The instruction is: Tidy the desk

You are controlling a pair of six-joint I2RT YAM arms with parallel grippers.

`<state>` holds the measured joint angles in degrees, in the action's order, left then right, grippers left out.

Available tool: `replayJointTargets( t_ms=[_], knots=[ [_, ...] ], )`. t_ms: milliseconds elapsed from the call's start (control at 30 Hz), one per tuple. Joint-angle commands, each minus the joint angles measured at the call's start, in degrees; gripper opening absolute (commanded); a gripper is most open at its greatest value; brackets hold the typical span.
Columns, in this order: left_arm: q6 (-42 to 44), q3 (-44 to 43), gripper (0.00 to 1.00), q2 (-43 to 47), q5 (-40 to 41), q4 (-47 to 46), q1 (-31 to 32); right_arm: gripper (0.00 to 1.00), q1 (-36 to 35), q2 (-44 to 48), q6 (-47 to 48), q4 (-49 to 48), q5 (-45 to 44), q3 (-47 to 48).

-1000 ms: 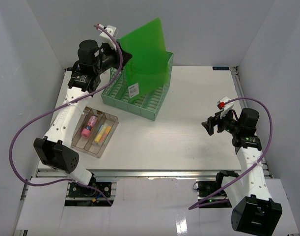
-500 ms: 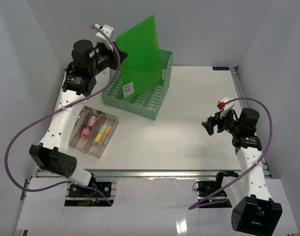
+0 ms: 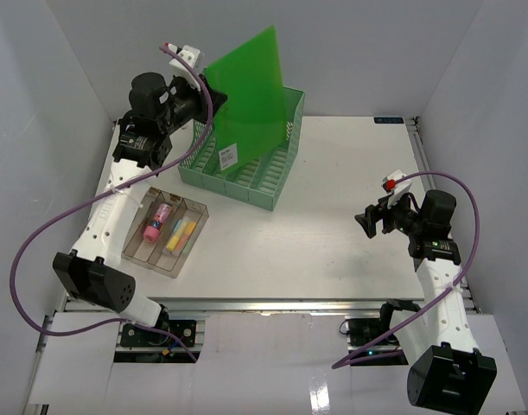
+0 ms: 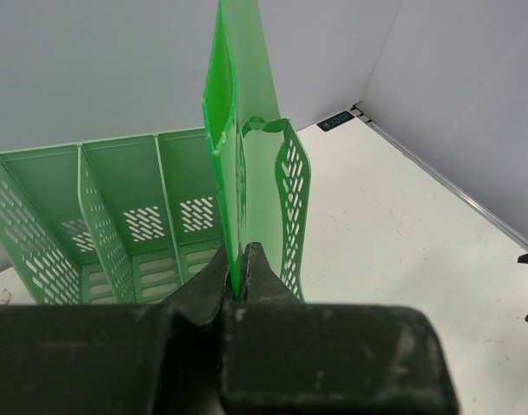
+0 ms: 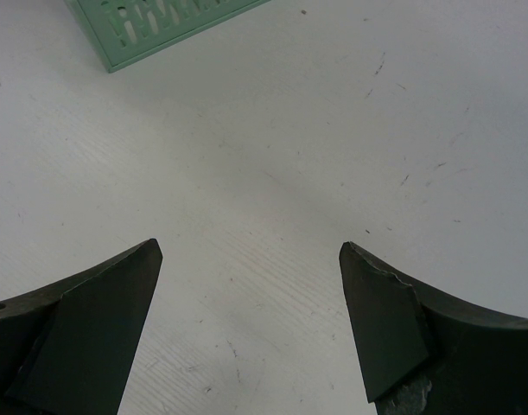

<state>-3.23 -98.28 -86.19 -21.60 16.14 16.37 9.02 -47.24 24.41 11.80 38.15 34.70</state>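
Both arms are white tubes with bulky black joint housings, the left arm (image 3: 108,216) at the frame's left, the right arm (image 3: 442,290) at lower right. A purple cable (image 3: 13,270) loops from each. The right pincer (image 5: 248,251) shows dark, wedge-shaped fingers (image 5: 95,324).

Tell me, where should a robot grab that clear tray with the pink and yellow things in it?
Probably one long side wall of the clear tray, from straight above: the walls are thin and upright, the top is open and it lies flat on the desk, so one finger could go inside, one outside.
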Motion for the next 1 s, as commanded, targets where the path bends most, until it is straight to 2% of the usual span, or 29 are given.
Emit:
replayJointTargets(
  t_ms=[0, 267, 633, 967],
  knots=[
    [-0.16, 1.82, 0.00, 0.19, 4.08, -5.51, 2.32, 0.90, 0.35, 0.05, 0.20, -2.14, 0.96, -0.25],
    [1.32, 6.81, 0.00, 0.79, 10.58, -10.52, 8.11, 0.90, 0.39, -0.04, 0.28, -2.14, 0.78, -0.26],
    [1.19, 9.34, 0.00, -1.79, 12.88, -15.45, 13.70, 0.90, 0.37, -0.02, 0.28, -2.14, 0.77, -0.33],
    [-0.64, 15.12, 0.00, -3.19, 15.44, -23.42, 16.59, 0.90, 0.39, 0.13, 0.37, -2.22, 0.70, -0.25]
  ],
)
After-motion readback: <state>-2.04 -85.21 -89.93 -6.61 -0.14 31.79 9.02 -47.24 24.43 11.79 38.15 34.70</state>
